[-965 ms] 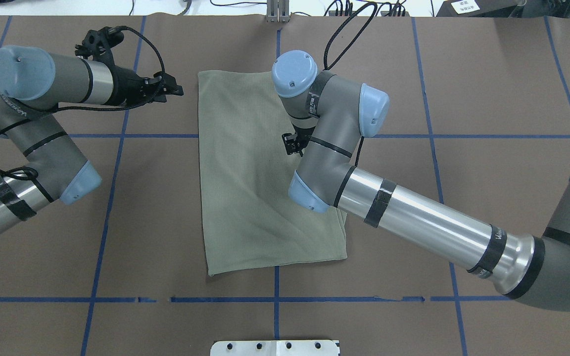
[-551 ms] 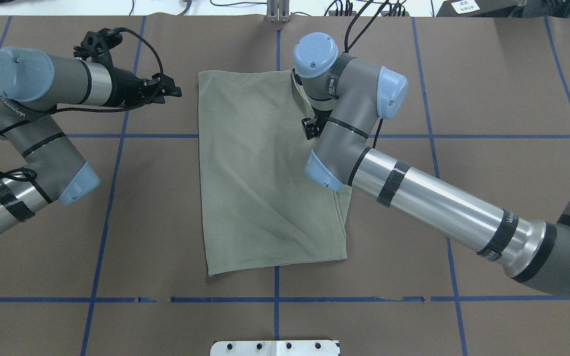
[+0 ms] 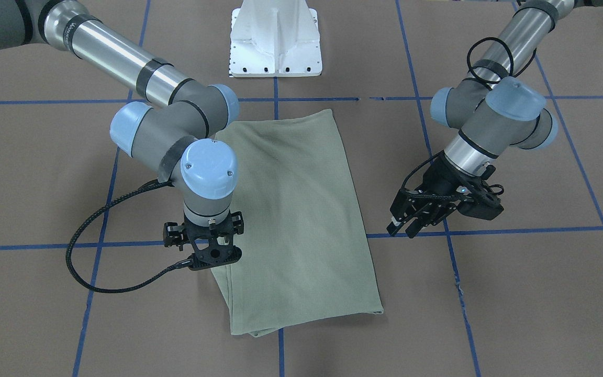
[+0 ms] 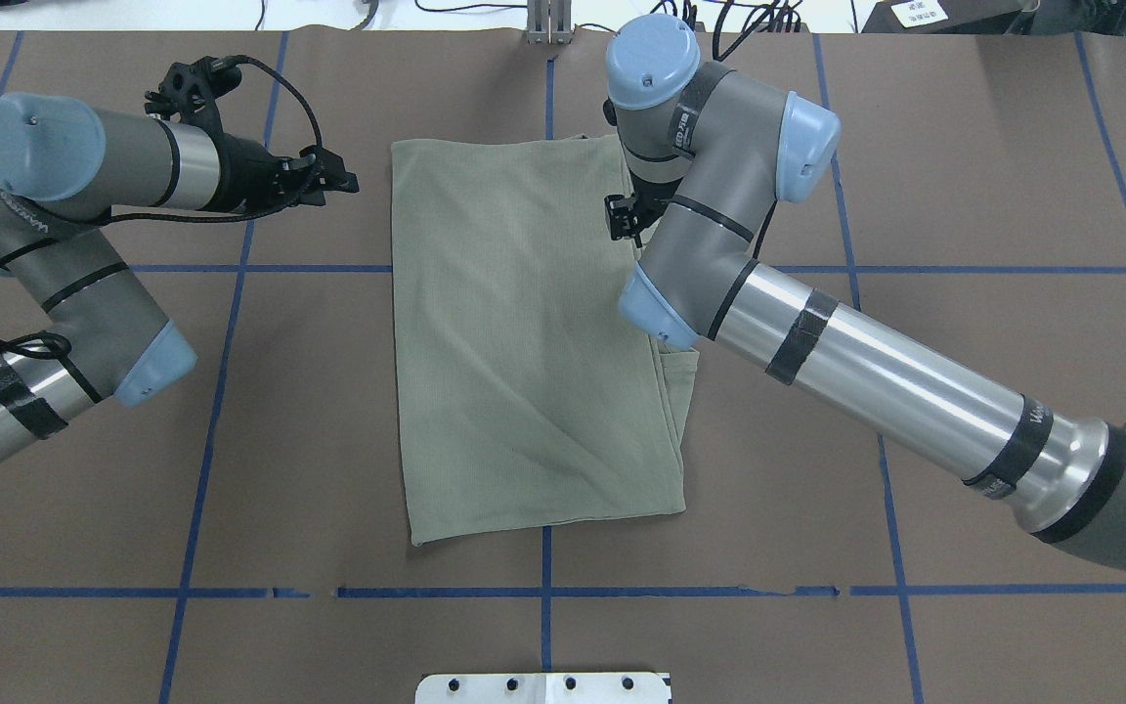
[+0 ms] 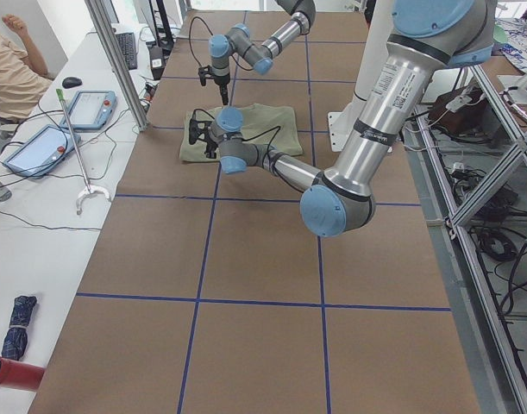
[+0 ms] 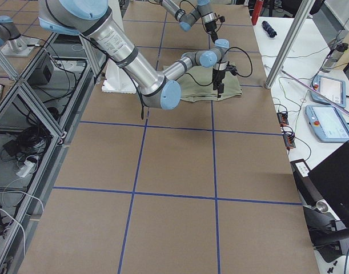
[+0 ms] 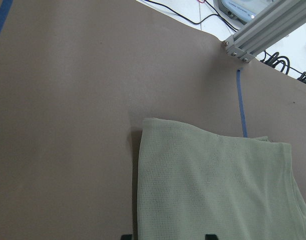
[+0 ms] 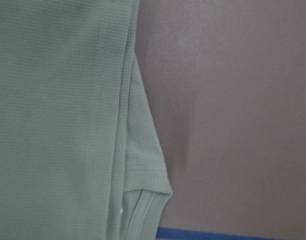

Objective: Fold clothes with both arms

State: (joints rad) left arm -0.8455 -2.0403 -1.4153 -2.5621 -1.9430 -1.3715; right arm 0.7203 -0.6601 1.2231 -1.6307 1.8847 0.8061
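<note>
Fingers [image 3: 397, 220] of the left gripper [image 3: 402, 230] stood apart beside the folded shirt [image 4: 524, 342]. Those of the right gripper [image 3: 211, 260] were wide open. Lettering on the right arm [image 4: 915, 391] was unreadable.

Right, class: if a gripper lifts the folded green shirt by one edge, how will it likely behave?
Probably floppy: the shirt lies flat with soft creases, so it would drape. Loose layers at its edge would likely fall open. The knit texture suggests little slipping.

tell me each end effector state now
Left end effector: open, holding nothing.
Right end effector: wide open, holding nothing; it points down at the shirt edge.
</note>
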